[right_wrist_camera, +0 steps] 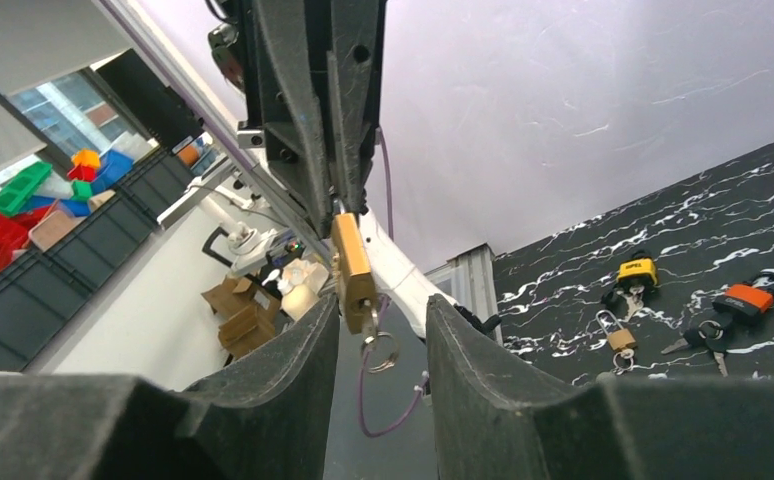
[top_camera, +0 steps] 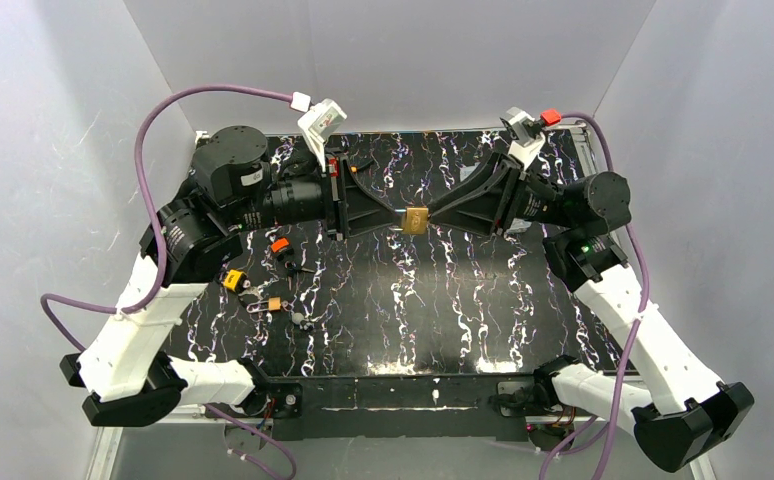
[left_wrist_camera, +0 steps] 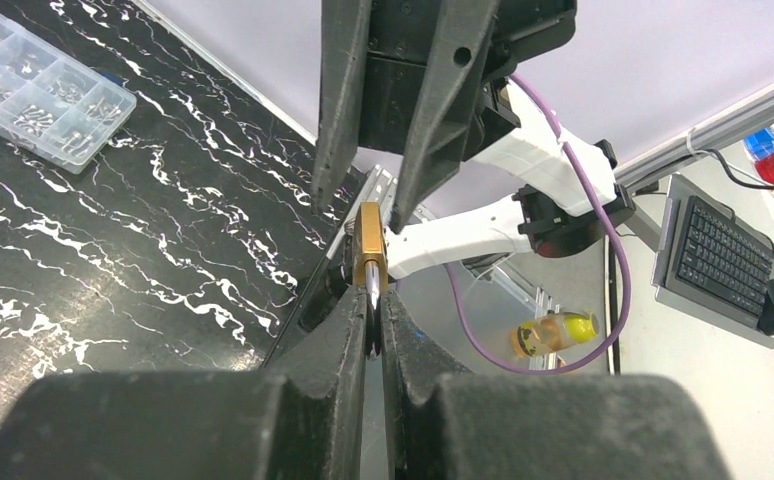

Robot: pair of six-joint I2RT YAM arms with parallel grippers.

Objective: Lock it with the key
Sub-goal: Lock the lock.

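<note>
Up above the middle of the table [top_camera: 483, 300], the left claw [left_wrist_camera: 373, 318] clamps the brass padlock [right_wrist_camera: 351, 265]. The right claw [right_wrist_camera: 381, 340] stands half-wide around its key [right_wrist_camera: 372, 322]. Small, stiff, slick metal, probably: pinch the key's flat head squarely.

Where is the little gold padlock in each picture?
Top external: small gold metal padlock, centre, a little above the middle.
Left wrist: padlock, centre.
Right wrist: padlock, just left of centre.
Shared landmark: black white-veined tabletop, visible in all three views.
</note>
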